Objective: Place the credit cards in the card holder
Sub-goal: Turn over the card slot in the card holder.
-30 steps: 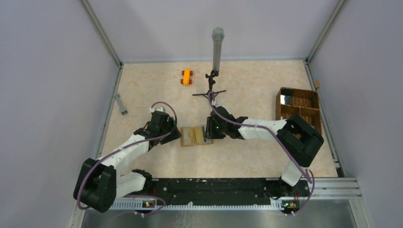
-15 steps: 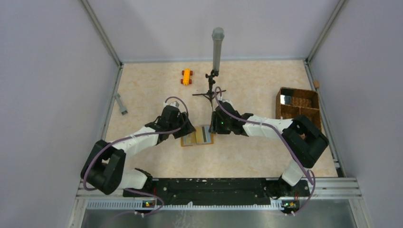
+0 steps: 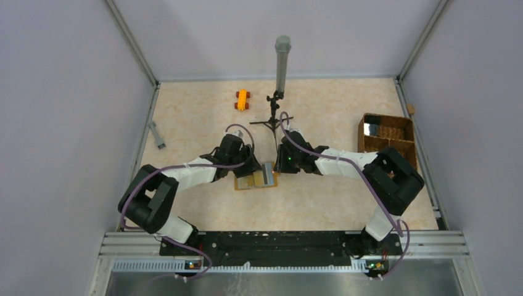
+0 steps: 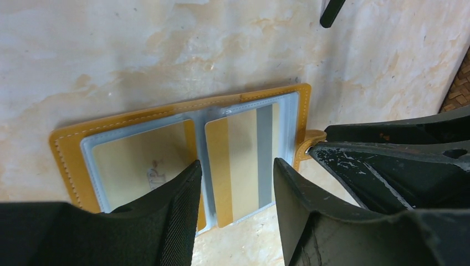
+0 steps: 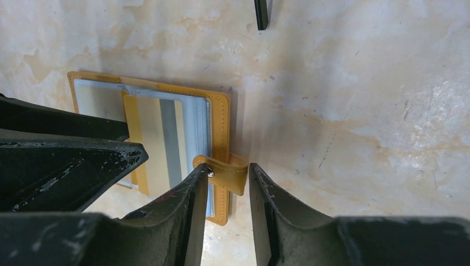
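wallet [image 3: 256,179] mid tabletop [image 3: 333,105], between left jaws and right jaws | we see it open flat, long axis left-right, snap tab [image 5: 228,173] end pointing right | mustard-orange, clear sleeves, striped gold-and-grey card [image 4: 244,160] in tab-side sleeve | left jaws spread above it | right jaws straddle snap tab, we can't tell if pinching

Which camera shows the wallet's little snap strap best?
The right wrist view: the snap strap is big, close and sharp. The left wrist view catches only part of it; from the top camera it's too tiny to see.
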Controlling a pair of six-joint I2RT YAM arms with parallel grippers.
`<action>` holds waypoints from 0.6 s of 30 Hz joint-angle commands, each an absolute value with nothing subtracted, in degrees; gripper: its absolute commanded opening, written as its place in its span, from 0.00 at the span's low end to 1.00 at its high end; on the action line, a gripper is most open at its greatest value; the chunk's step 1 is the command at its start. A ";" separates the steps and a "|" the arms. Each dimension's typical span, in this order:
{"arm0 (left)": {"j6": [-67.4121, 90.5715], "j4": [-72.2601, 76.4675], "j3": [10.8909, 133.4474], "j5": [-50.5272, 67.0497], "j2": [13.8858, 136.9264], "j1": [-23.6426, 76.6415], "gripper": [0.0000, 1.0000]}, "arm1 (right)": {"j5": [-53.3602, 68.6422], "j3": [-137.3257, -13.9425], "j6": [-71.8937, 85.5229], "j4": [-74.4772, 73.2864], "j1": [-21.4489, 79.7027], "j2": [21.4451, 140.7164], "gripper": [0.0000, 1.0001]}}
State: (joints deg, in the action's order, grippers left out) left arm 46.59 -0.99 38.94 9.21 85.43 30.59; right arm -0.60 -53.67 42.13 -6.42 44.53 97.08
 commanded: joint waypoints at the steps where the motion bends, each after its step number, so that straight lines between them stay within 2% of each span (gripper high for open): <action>1: 46.44 0.47 41.64 8.97 87.01 31.83 0.51 | -0.18 -53.70 42.37 -4.67 44.30 98.16 0.31; 13: 46.50 -4.07 46.18 5.79 88.15 35.58 0.48 | -0.18 -53.61 42.92 -4.93 44.34 98.50 0.08; 18: 45.65 -7.28 48.35 4.37 89.43 36.86 0.48 | -1.03 -53.79 43.03 -6.14 44.34 98.09 0.06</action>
